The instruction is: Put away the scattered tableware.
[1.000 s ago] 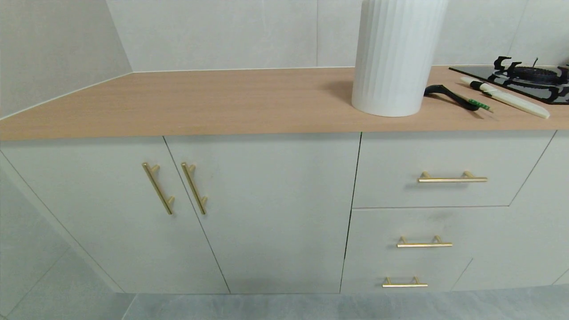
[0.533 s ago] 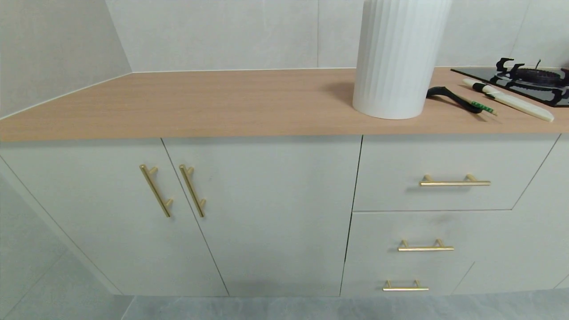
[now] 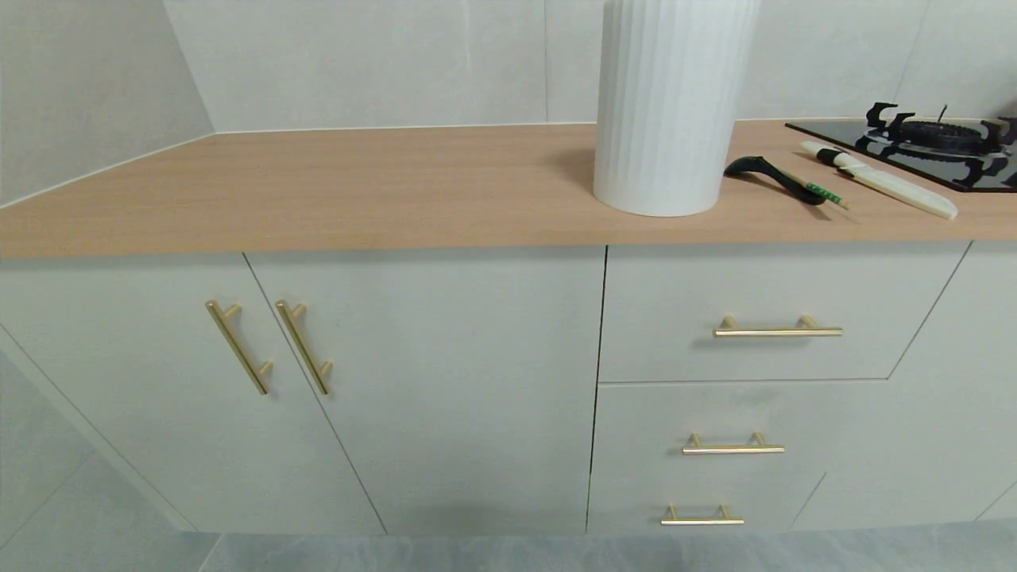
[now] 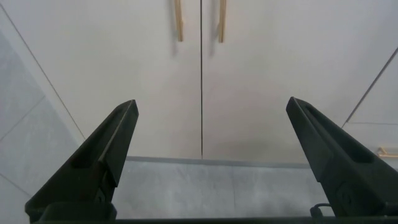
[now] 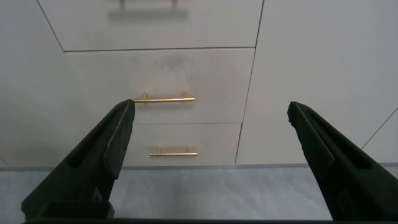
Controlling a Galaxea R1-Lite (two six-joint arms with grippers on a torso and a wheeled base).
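Low before a kitchen unit, both arms hang empty while the tableware waits above.

1. Wooden countertop (image 3: 357, 183): it runs across the head view from nine to three o'clock, above a pale cabinet front (image 3: 445, 381).
2. Cabinet front: two doors at seven o'clock, each with one brass door handle (image 3: 238, 347), the pair set side by side. Three drawers are stacked at five o'clock, each with one brass drawer handle (image 3: 777, 330).
3. White ribbed vessel (image 3: 667, 103): one, upright on the countertop at one o'clock, near the front edge.
4. Black hob (image 3: 929, 143): one, at two o'clock, set into the far right end of the countertop.
5. Left gripper (image 4: 211, 104): its two fingers (image 4: 115, 137) are spread wide, holding and touching nothing. It faces the seam between the two doors, low near the floor.
6. Right gripper (image 5: 211, 106): its two fingers (image 5: 112, 140) are likewise spread wide and empty, facing the lower drawers.
7. Cream knife (image 3: 882, 181): one, lying flat at the vessel's three o'clock, just beside the hob's front edge.
8. Black spoon (image 3: 767, 175): one, lying just beside the vessel at its three o'clock, between vessel and knife.
9. Green-banded stick (image 3: 822, 193): one, lying against the spoon's outer end.
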